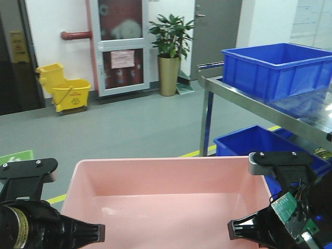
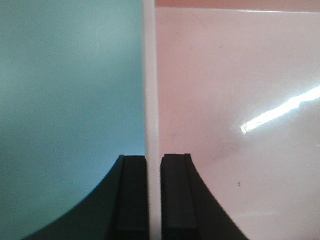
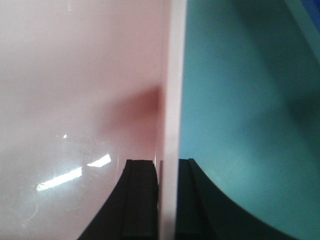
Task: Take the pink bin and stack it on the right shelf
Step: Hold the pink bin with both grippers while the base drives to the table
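The wide, shallow pale-pink plastic bin [image 1: 171, 199] hangs between two claws, short of the shiny grey metal shelf [image 1: 244, 96].

The left claw [image 2: 154, 158] is clamped on the bin's left wall, one pad inside and one outside the rolled rim. The right claw [image 3: 168, 161] grips the right wall the same way. The bin appears to be off the ground, with grey floor [image 1: 129, 129] beyond it and the shelf ahead to the right. I judge this to be the carry. To do it well, hold both arms at one height and one spacing so the thin walls neither flex nor slip. Swing right slowly, raise the bin's base above the shelf edge, and aim for bare metal beside the deep blue plastic crate [image 1: 280, 67] before lowering it level.
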You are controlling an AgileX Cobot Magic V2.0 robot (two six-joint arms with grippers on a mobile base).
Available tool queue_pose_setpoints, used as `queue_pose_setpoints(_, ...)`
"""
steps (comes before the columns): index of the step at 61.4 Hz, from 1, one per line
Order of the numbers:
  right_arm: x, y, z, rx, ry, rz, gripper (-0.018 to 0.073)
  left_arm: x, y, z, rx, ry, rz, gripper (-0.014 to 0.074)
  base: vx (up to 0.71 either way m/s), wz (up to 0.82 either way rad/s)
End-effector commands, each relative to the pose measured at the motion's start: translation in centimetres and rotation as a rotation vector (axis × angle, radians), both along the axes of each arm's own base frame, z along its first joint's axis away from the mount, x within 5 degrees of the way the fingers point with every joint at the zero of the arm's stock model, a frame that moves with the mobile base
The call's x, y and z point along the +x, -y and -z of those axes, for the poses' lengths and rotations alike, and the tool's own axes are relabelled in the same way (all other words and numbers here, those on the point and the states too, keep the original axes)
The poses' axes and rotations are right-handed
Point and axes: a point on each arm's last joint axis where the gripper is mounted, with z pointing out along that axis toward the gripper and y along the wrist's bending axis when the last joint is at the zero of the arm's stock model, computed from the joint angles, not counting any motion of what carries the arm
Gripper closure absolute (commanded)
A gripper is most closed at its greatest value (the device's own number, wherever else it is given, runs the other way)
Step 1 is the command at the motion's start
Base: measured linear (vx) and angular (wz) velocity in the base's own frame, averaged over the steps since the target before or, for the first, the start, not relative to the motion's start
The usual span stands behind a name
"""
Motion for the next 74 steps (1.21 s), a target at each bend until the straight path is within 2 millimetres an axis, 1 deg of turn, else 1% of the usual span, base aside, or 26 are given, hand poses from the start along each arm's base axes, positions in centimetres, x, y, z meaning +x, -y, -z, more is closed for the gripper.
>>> queue_pose_setpoints(1, 0.07, 0.68, -1.87, -0.022, 0.104, -0.011, 0.0477, 0.02, -0.36, -1.95, -0.020, 0.102, 0.012, 0.0571, 0.43, -0.34)
queue_pose_setpoints(51, 0.08, 0.68, -1.87, -0.023, 0.105, -0.011, 0.0477, 0.05, -0.37, -1.93, -0.018, 0.102, 0.011, 0.0571, 0.37, -0.35)
queue_pose_setpoints(74, 0.08, 0.68, -1.87, -0.023, 0.105, -0.011, 0.0477, 0.05, -0.37, -1.93, -0.019, 0.102, 0.011, 0.0571, 0.27, -0.55)
